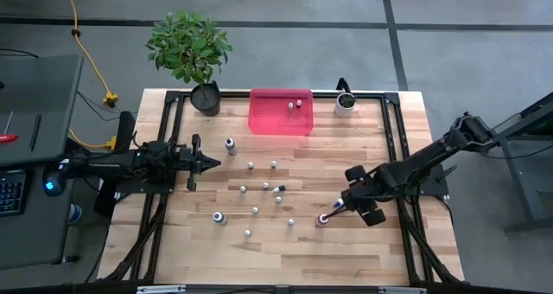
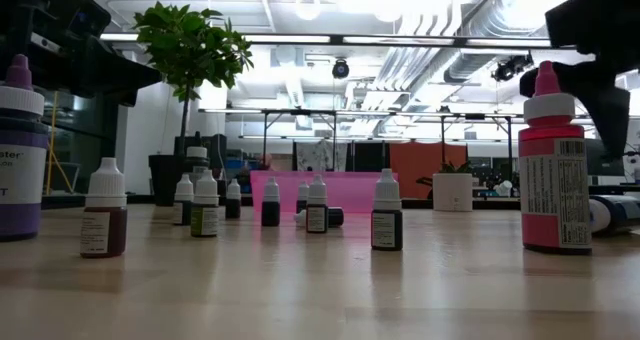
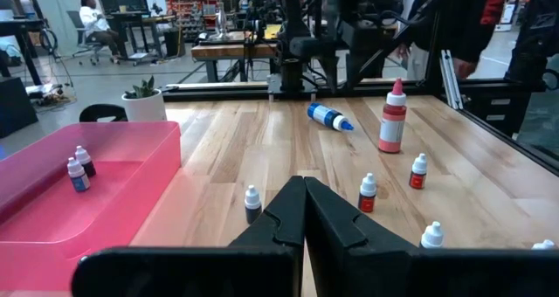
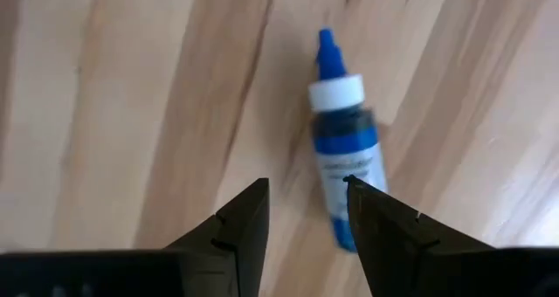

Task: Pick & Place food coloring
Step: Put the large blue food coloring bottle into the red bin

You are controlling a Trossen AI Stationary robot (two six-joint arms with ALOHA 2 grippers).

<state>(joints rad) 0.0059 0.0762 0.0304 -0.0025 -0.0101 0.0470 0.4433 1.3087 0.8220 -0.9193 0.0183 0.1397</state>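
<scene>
Several tiny whitish-capped food coloring bottles (image 1: 256, 210) stand upright across the middle of the table. A larger blue bottle (image 4: 345, 148) lies on its side next to an upright red one (image 1: 322, 218). A purple one (image 2: 20, 160) stands near the left. Two small bottles (image 3: 79, 168) stand in the pink tray (image 1: 268, 121). My right gripper (image 4: 306, 185) is open and points down over the blue bottle, one fingertip (image 4: 354, 188) over its body; I cannot tell whether it touches. My left gripper (image 3: 304, 188) is shut and waits at the table's left side (image 1: 203, 162).
The pink tray sits at the far edge's middle. A small white pot (image 1: 345, 104) stands to its right and a large potted plant (image 1: 206, 98) at the far left corner. A black frame (image 1: 393, 112) borders the tabletop. Bare wood lies along the near edge (image 1: 276, 251).
</scene>
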